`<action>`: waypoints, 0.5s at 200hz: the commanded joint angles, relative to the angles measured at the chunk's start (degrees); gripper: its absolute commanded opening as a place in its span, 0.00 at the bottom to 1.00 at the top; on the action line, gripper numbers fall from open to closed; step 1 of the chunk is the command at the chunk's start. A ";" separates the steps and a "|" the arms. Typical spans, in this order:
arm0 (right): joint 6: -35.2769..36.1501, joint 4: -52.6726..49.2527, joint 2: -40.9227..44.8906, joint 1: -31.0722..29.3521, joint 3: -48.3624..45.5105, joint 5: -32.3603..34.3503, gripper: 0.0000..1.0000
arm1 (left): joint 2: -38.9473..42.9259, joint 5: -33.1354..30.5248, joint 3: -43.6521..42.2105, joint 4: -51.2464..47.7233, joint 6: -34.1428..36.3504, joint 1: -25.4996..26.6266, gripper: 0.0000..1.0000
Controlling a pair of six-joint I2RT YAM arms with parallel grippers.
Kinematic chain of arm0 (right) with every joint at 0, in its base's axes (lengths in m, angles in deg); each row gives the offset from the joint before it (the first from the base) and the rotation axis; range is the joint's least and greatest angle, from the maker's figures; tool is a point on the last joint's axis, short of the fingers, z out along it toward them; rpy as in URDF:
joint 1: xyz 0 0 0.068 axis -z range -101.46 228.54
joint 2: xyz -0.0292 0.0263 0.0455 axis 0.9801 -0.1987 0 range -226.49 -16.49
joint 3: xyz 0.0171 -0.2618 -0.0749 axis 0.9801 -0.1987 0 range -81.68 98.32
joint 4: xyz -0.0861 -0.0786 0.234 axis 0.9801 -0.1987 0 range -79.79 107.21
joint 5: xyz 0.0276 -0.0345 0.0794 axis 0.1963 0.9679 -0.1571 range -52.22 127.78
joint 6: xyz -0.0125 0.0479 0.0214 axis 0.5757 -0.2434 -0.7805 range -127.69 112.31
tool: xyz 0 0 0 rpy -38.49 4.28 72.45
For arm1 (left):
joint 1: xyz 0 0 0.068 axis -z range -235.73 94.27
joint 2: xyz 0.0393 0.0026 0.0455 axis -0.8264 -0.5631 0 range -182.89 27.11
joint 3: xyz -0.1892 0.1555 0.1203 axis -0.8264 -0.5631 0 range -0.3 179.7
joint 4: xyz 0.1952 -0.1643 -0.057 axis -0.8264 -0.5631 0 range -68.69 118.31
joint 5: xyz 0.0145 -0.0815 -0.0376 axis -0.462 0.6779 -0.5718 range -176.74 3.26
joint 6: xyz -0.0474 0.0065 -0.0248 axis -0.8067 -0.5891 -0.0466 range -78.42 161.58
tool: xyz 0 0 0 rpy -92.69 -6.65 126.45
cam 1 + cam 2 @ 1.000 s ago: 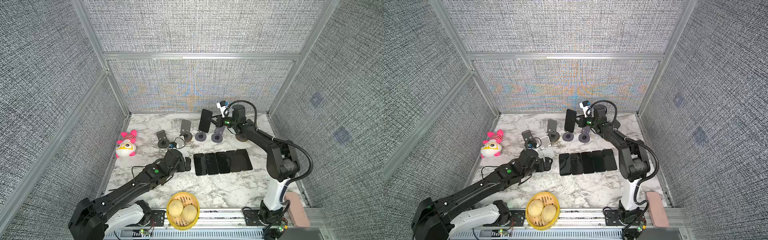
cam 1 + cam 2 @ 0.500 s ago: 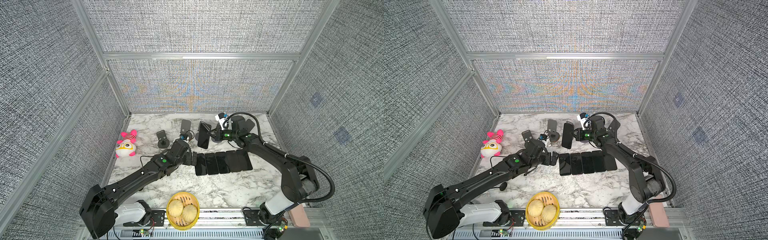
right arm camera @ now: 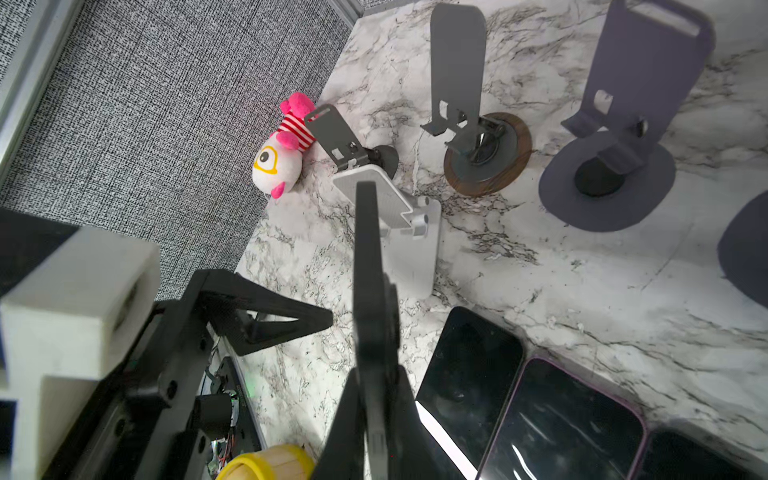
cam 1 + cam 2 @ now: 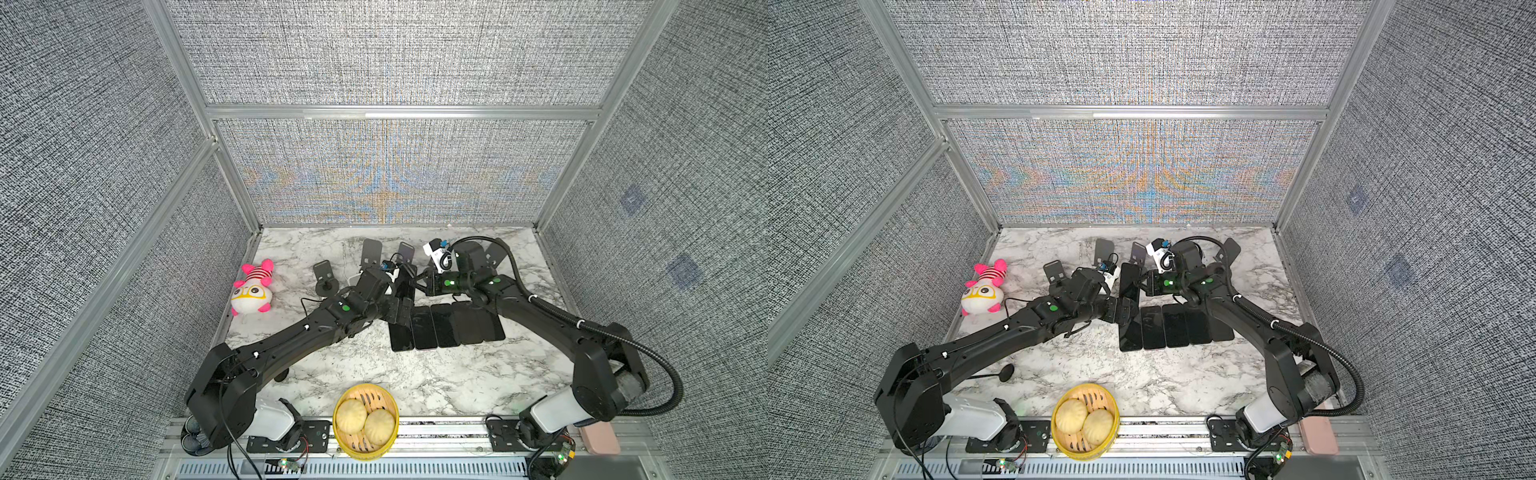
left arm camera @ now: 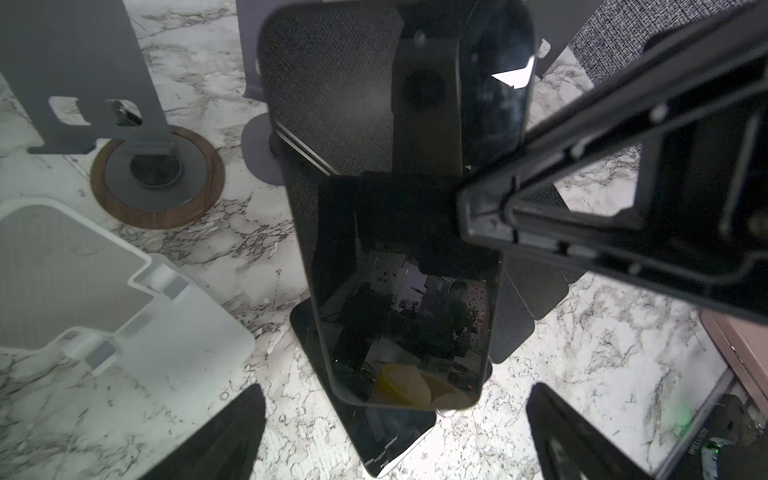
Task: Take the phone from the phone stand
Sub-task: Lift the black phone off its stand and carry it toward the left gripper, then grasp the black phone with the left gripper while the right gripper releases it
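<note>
My right gripper (image 3: 376, 415) is shut on the upper part of a black phone (image 3: 370, 270) and holds it upright off the table. In both top views the phone (image 4: 409, 280) (image 4: 1129, 280) hangs in front of the empty purple phone stand (image 4: 405, 251) (image 4: 1137, 252), apart from it. My left gripper (image 5: 395, 436) is open, with its fingers (image 5: 224, 436) spread to either side of the phone's lower end (image 5: 399, 270), not touching it. In a top view the left gripper (image 4: 399, 311) sits just below the phone, and the right gripper (image 4: 420, 284) reaches in from the right.
Several phones (image 4: 446, 328) lie flat in a row under and right of the held one. A grey stand on a wooden base (image 5: 158, 174), a white stand (image 3: 399, 224) and a small dark stand (image 3: 345, 145) stand nearby. A plush toy (image 4: 253, 289) lies at the left. A steamer with buns (image 4: 365, 419) sits at the front edge.
The right gripper has carried the phone off the purple stand, forward and down toward the row of flat phones. The left arm has reached in to the phone's lower end, gripper still open.
</note>
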 commanded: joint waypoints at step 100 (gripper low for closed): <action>-0.13 4.21 2.64 -2.69 -2.10 -2.33 0.00 | -0.50 1.47 -0.37 2.93 -3.74 -0.06 0.84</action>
